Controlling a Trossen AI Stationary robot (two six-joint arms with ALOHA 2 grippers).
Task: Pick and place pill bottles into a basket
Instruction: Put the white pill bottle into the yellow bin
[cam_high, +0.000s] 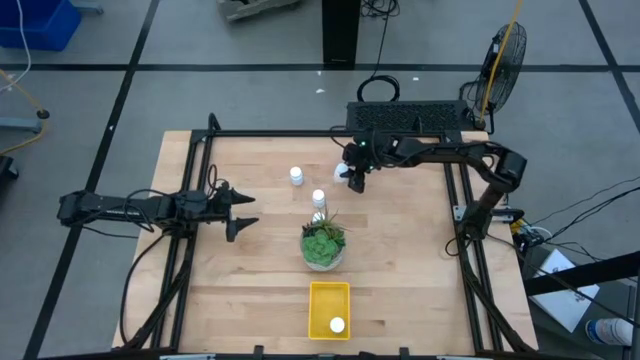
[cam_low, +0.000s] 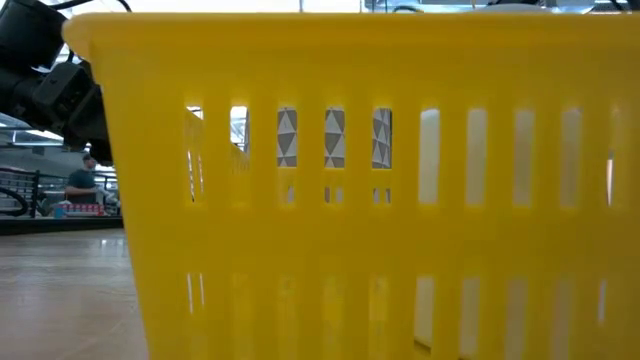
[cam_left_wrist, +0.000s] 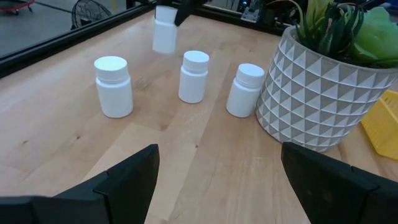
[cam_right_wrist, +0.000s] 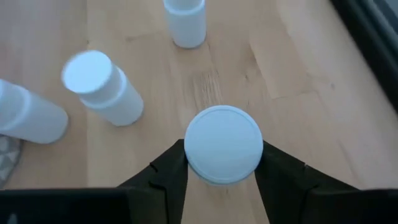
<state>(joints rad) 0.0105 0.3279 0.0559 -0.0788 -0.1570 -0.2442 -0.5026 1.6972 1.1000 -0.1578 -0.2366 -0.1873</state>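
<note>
1. Right wrist view: right gripper (cam_right_wrist: 222, 163) pinches a pill bottle (cam_right_wrist: 224, 144) by its cap, ready for carrying to the basket (cam_high: 329, 296).
2. Left gripper (cam_high: 243, 212) waits spread above the counter (cam_high: 400, 260).

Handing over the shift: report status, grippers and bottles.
Right gripper shut on a pill bottle at the table's far side. Left gripper open, waiting at left. One bottle in the basket. Potted plant stands between.
</note>
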